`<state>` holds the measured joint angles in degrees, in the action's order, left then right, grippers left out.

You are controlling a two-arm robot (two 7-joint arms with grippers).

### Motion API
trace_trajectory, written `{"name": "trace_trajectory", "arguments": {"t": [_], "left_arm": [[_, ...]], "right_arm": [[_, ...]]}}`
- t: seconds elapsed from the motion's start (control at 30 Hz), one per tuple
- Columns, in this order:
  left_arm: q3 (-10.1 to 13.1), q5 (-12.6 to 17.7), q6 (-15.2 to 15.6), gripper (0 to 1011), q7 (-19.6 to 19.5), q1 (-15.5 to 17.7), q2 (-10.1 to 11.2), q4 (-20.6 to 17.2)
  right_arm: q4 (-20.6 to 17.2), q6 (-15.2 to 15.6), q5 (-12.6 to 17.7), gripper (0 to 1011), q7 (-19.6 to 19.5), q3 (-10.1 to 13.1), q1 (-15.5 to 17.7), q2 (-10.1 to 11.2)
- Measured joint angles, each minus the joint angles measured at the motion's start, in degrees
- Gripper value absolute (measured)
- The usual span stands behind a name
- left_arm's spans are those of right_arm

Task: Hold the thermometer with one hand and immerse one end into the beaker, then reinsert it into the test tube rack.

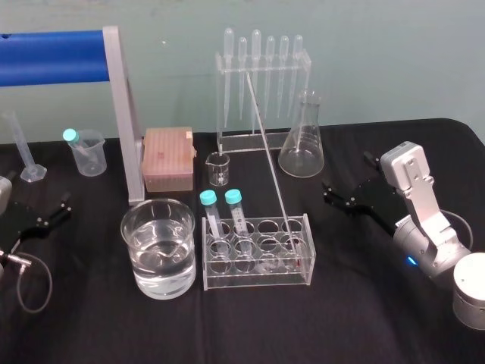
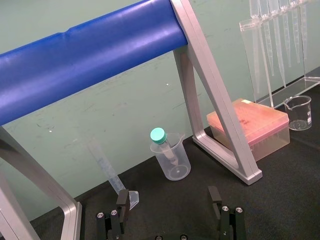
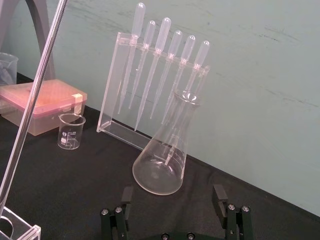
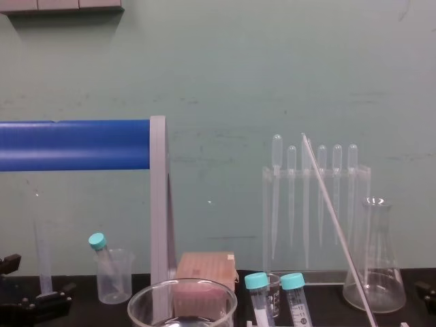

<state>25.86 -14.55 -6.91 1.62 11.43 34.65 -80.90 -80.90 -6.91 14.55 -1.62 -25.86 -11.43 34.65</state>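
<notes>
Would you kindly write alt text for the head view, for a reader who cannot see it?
The thermometer leans in the right end of the test tube rack on a black table, with the water-filled beaker just left of it. The left hand and right hand rest open at either side, holding nothing.

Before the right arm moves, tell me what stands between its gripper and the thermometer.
Nothing visible: bare cloth lies between the right gripper and the thermometer leaning in the rack; the flask stands farther back, off that path.
</notes>
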Motion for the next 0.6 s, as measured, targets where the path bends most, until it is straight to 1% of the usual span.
{"name": "trace_trajectory", "arguments": {"t": [0.17, 0.2, 0.27, 0.3, 0.33, 0.4, 0.43, 0.5, 0.53, 0.6], "left_arm": [[0.0, 0.0, 0.0, 1008, 0.0, 0.0, 0.0, 0.0], [0.0, 0.0, 0.0, 1008, 0.0, 0.0, 0.0, 0.0], [0.0, 0.0, 0.0, 1008, 0.0, 0.0, 0.0, 0.0], [0.0, 0.0, 0.0, 1008, 0.0, 0.0, 0.0, 0.0], [0.0, 0.0, 0.0, 1008, 0.0, 0.0, 0.0, 0.0], [0.0, 0.0, 0.0, 1008, 0.0, 0.0, 0.0, 0.0], [0.0, 0.0, 0.0, 1008, 0.0, 0.0, 0.0, 0.0], [0.0, 0.0, 0.0, 1008, 0.0, 0.0, 0.0, 0.0], [0.0, 0.0, 0.0, 1008, 0.0, 0.0, 0.0, 0.0], [0.0, 0.0, 0.0, 1008, 0.0, 0.0, 0.0, 0.0]], "right_arm": [[0.0, 0.0, 0.0, 1003, 0.0, 0.1, 0.0, 0.0], [-0.1, 0.0, 0.0, 1003, 0.0, 0.3, 0.1, -0.1], [-1.2, 0.2, 0.3, 1003, 0.1, 1.4, 0.5, -0.2], [-1.2, 0.2, 0.3, 1003, 0.1, 1.4, 0.5, -0.2], [-2.0, 0.2, 0.8, 1003, 0.1, 2.3, 0.8, -0.2], [-3.0, 0.2, 1.5, 1003, 0.2, 3.2, 1.2, -0.1], [-4.2, 0.4, 2.6, 1003, 0.4, 4.2, 1.6, -0.1], [-5.8, 0.6, 3.8, 1003, 0.5, 5.4, 2.2, -0.2], [-7.4, 0.8, 5.4, 1003, 0.8, 6.7, 2.7, -0.4], [-9.1, 0.9, 6.9, 1003, 1.0, 7.9, 3.3, -0.6]]}}
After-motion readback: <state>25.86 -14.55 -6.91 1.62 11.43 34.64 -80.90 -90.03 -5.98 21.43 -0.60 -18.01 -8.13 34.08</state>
